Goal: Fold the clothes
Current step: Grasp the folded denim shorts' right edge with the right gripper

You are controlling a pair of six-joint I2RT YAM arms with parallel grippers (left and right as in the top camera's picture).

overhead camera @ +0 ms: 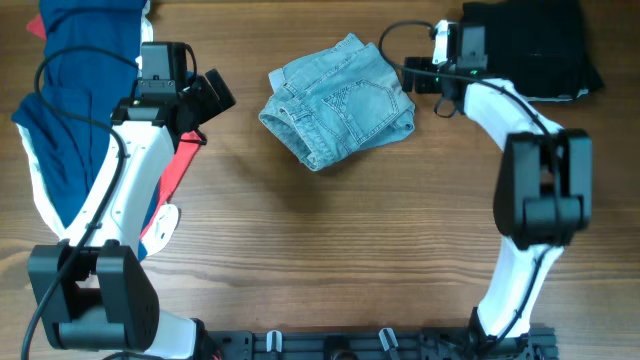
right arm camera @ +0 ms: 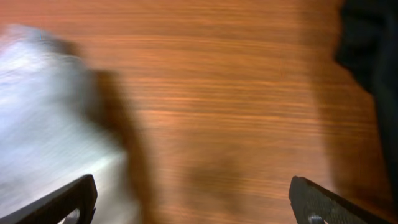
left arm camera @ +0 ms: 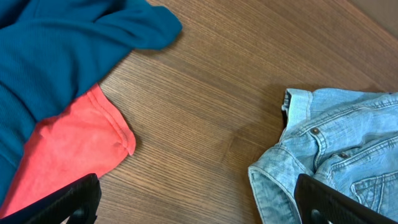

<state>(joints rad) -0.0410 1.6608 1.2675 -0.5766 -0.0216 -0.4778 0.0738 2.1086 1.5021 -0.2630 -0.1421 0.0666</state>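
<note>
Left claw (overhead camera: 205,105) in the overhead view stands with its jaws apart and empty, over the bare wood between the navy garment (overhead camera: 80,110) and the denim shorts (overhead camera: 340,100). The navy garment lies spread along the left edge of the surface (overhead camera: 300,250), with a red part (overhead camera: 178,165) and a white part (overhead camera: 45,200) showing from under the left arm. The shorts lie bunched and partly folded at top centre, a stitched back pocket facing up. Right claw (overhead camera: 412,76) sits just beside the shorts' right edge, its jaws apart; whether it touches the cloth I cannot tell. Black garments (overhead camera: 540,45) lie in the top right corner.

From the left wrist, the left claw (left arm camera: 199,205) is wide apart with only the surface (left arm camera: 217,81) between its tips. The navy garment (left arm camera: 56,50) and its red part (left arm camera: 74,143) lie to the left, and the shorts (left arm camera: 336,149), waistband and rivets up, to the right.

From the right wrist, the picture is blurred. The right claw (right arm camera: 196,202) is spread wide with nothing in it. A pale blur at left is the shorts (right arm camera: 43,112), and the black garments (right arm camera: 373,50) are at upper right, with bare surface (right arm camera: 217,93) between.
</note>
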